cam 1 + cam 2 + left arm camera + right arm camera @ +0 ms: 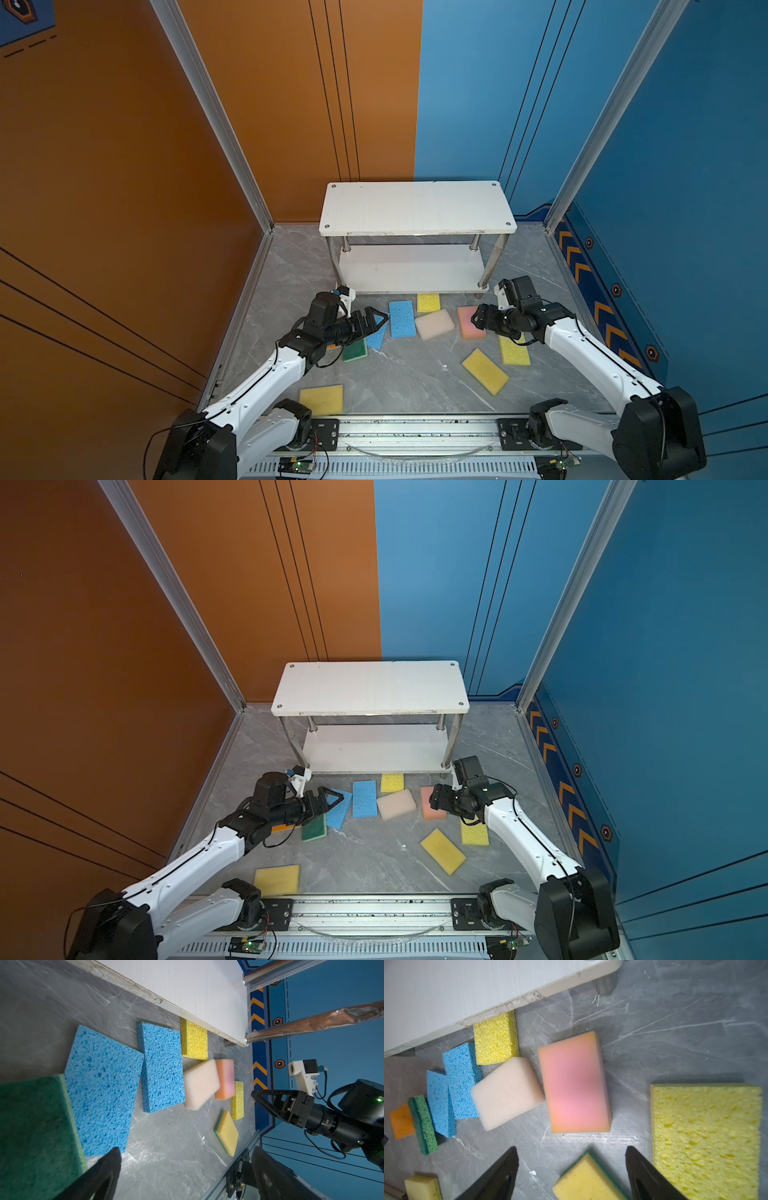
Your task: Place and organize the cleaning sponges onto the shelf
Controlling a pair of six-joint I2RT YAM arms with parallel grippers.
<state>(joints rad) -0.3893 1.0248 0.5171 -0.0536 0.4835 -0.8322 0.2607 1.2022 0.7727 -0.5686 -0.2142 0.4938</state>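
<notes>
Lower middle in both top views, left gripper (376, 326) is spread wide over a blue sponge (376, 340). The right gripper (476, 320) is spread too, pinching nothing, at the pink sponge (465, 328). Sponges lie on the worktop (415, 374), below the shelf (415, 208) in frame.

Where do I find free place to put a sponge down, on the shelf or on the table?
The shelf is bare: top board and lower board, as far as seen. On the table, a free patch lies between the front yellow sponge and the tilted yellow sponge. Crowded: the row before the shelf, from the blue sponges to the pink sponge.
</notes>
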